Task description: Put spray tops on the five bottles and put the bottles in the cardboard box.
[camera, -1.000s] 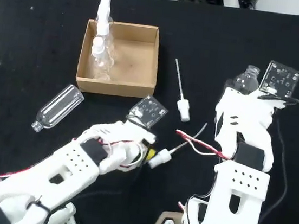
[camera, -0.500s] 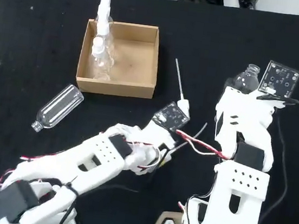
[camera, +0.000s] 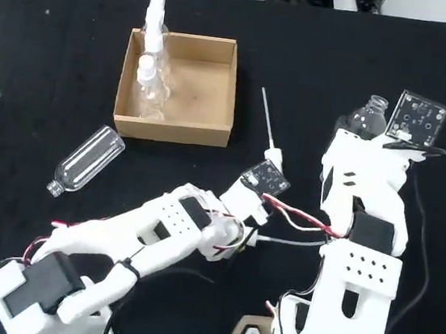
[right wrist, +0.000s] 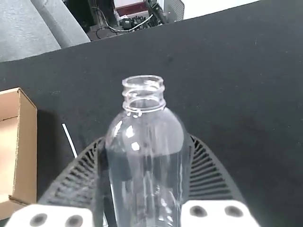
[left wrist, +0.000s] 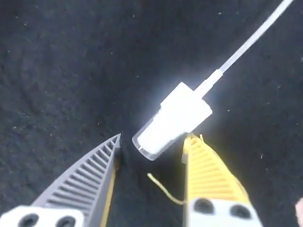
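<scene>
On the black counter [camera: 383, 56] the left hand [left wrist: 153, 138] has come around a spray top [left wrist: 182, 113], open, so grasping seems next; the right hand [right wrist: 147, 141] grips a bottle [right wrist: 143, 109].

Bright even light, soft shadows, glare (strong) on spray top [left wrist: 173, 120]

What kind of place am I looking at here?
Probably a robotics lab or hobby workshop. A white left arm and right arm stand at a table covered in black cloth, and cables and equipment clutter the room behind.
</scene>
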Robot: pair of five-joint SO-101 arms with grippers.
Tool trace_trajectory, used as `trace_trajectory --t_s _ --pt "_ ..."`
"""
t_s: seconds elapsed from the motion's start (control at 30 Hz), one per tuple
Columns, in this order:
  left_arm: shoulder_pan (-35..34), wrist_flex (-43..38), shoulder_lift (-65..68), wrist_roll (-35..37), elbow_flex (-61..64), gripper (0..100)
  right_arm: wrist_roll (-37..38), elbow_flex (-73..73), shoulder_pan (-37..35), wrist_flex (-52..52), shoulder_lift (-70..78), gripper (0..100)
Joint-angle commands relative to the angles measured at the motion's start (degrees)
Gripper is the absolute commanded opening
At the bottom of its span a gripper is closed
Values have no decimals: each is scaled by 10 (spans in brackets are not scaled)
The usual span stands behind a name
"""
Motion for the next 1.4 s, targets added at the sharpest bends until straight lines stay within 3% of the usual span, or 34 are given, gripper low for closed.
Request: trace_trajectory --t_s 0.0,0.27,0.53,0.77,1.3,1.37 --pt "3 -7 -3 -5 -29 194 -4 -3 13 -17 -35 92" --pt "20 24 4 -121 -56 194 -4 -3 13 -16 -33 92" --pt "36 25 4 -169 -57 194 -3 -3 11 -17 -33 92" --pt "40 30 63 -177 -87 191 -3 -3 11 -18 -33 92" --pt "41 57 78 -178 -109 50 -3 -3 11 -18 -32 93" --pt "41 90 77 -177 -119 47 -3 -3 11 -18 -32 93"
